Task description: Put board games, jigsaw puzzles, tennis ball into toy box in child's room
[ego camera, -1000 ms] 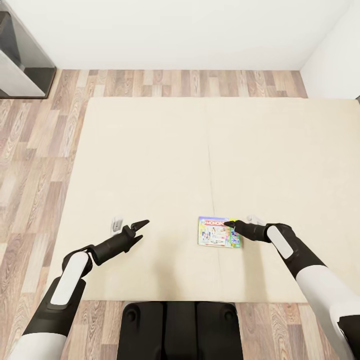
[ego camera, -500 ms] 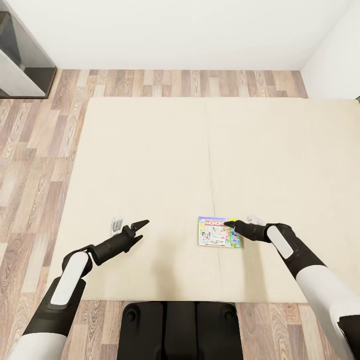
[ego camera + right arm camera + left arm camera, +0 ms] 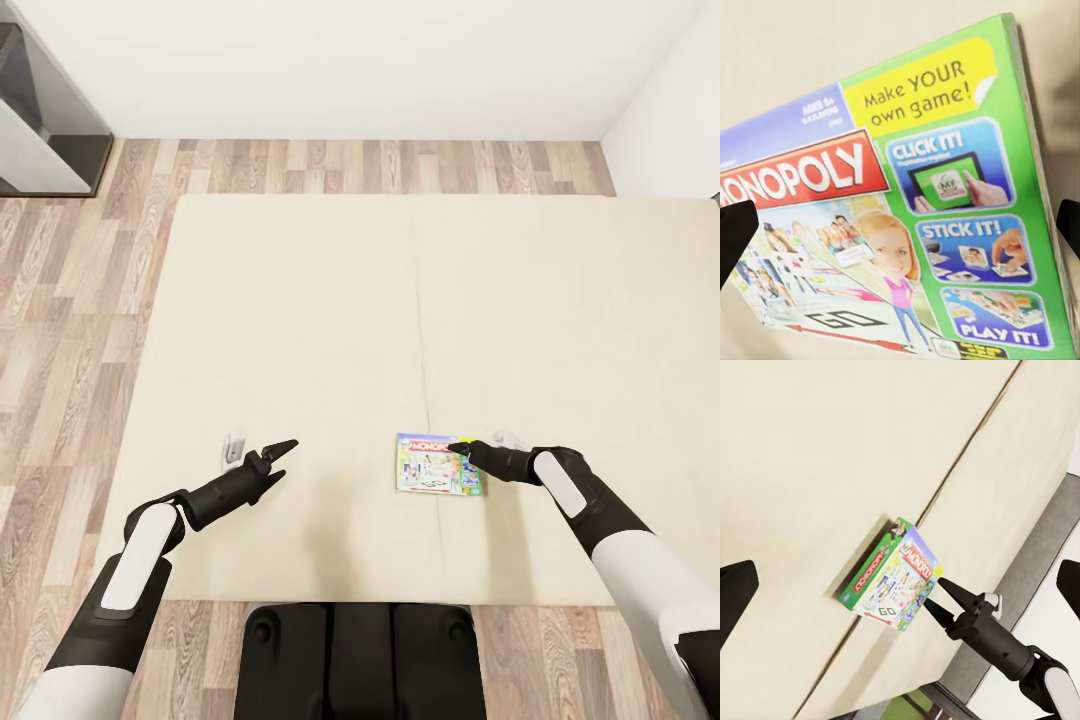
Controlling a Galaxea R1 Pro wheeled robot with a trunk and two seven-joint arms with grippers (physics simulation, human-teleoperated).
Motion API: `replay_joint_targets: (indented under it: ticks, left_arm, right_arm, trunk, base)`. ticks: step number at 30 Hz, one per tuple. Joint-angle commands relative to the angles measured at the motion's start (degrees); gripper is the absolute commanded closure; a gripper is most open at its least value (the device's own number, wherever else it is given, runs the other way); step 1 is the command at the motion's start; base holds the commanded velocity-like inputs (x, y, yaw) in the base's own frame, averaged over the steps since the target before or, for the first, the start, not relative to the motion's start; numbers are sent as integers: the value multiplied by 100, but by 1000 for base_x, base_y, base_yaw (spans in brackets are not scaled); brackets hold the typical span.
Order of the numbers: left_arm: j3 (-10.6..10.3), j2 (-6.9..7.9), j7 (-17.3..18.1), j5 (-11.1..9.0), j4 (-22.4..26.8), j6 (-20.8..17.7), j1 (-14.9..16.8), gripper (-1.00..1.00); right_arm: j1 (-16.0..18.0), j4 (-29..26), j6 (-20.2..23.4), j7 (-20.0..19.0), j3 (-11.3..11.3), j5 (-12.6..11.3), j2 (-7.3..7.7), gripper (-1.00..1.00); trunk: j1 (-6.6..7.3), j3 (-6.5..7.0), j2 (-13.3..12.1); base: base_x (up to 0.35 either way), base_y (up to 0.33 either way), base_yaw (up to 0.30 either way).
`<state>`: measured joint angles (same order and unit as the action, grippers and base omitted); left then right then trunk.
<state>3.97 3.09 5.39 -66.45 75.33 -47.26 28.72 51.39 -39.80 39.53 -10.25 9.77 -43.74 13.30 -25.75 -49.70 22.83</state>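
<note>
The flat white-and-green cardboard Monopoly box (image 3: 438, 464) lies face up on the large beige mattress of the bed (image 3: 300, 320), near its front edge. The right gripper (image 3: 461, 448) hovers at the box's right side, fingers spread wide, apparently lining up a grasp. The left gripper (image 3: 284, 459) waits well apart, fingers parted and empty.

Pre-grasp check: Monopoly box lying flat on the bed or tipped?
Flat. Monopoly box lies face-up on the bed; right gripper open at its edge.
</note>
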Motion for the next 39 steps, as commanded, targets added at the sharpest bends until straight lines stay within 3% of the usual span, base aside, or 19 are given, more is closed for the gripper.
replay_joint_targets:
  ticks: [1, 27, 36, 39]
  left_arm:
    - [9, -1, 33, 27, 0, -29, 2, -100]
    - [14, -1, 33, 27, 15, -29, -4, -100]
    - [12, -2, 33, 27, 24, -29, -6, -100]
    - [-53, 54, 92, -61, 121, -112, 92, -100]
  right_arm:
    - [3, -2, 11, -21, 16, 19, 6, -100]
    - [3, -2, 11, -21, 16, 21, 7, -100]
    - [3, 4, 3, -25, -23, 17, 9, -100]
    - [101, -94, -26, -111, -72, 62, 17, -100]
  trunk:
    - [-3, -6, 9]
    - [-3, -6, 9]
    - [-3, -6, 9]
    - [-3, -6, 9]
  base:
    - [0, 31, 0]
    - [0, 210, 0]
    - [0, 79, 0]
    - [0, 0, 0]
